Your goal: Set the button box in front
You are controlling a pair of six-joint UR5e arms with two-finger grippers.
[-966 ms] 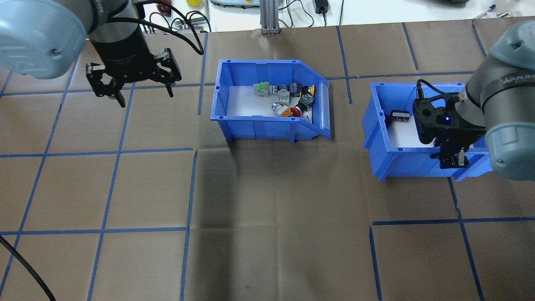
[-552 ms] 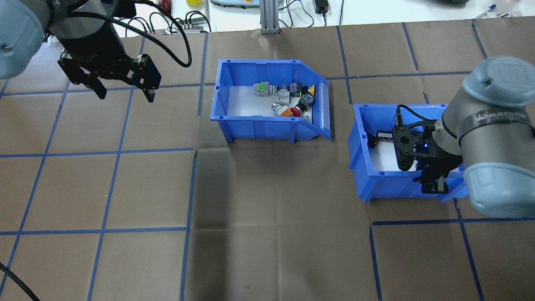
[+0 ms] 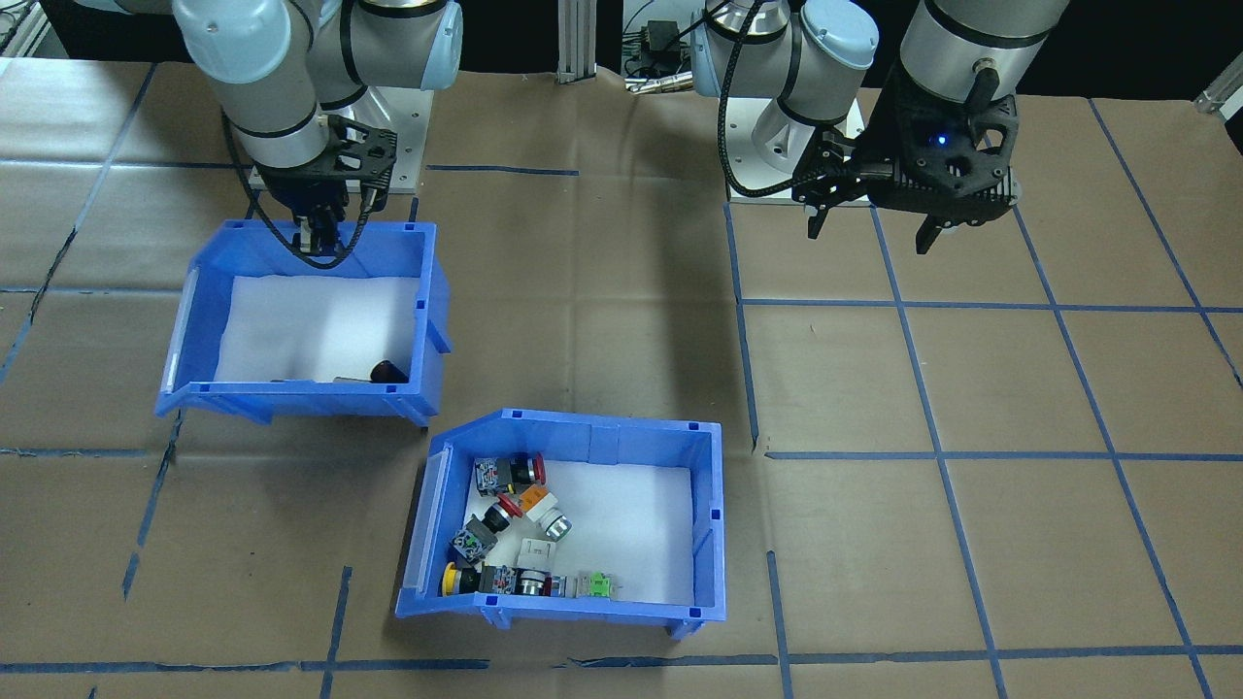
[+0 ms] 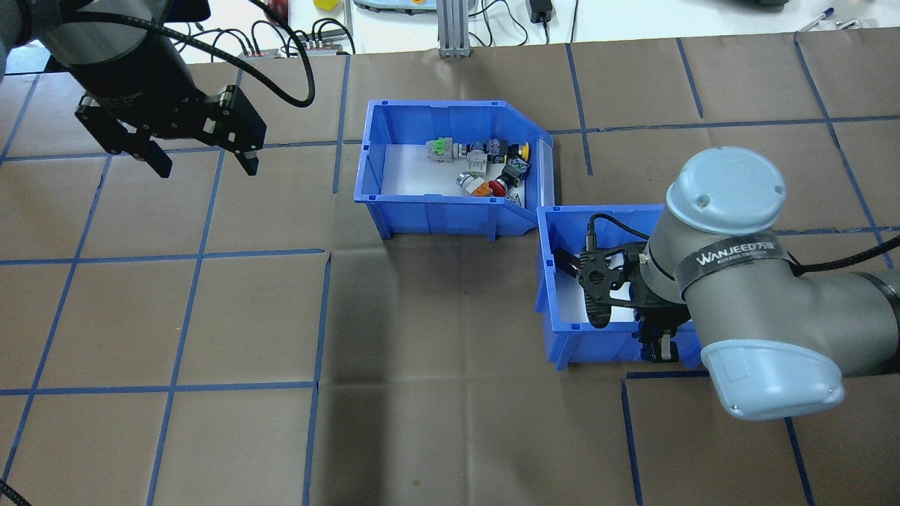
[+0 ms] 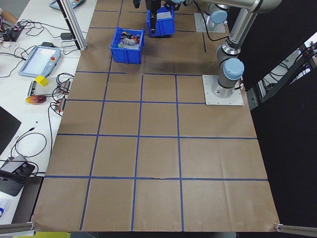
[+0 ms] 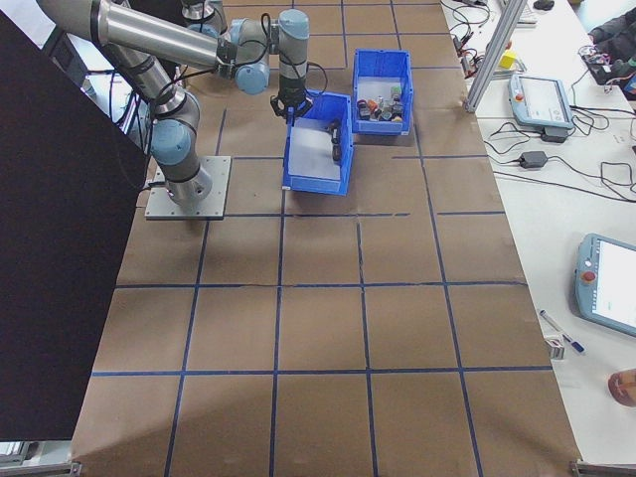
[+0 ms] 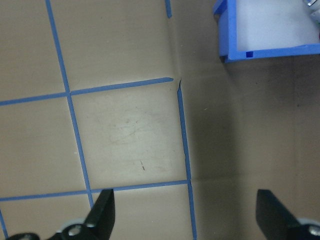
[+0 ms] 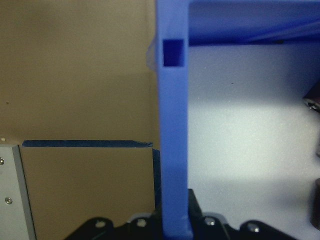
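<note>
Right gripper clamped on the second bin's wall; button box on the desk beside it.

Nearest the robot, the right gripper [image 4: 661, 346] has its jaws together on the near wall of the other blue bin [image 4: 550, 281], which holds a dark part [image 3: 388, 371]. Just beyond, touching corner to corner, the button box [image 4: 394, 204] sits mid-desk with its coloured switches [image 4: 485, 169]. Well apart, the left gripper [image 4: 200, 160] hovers with jaws apart over the brown desk [image 4: 211, 316].
</note>
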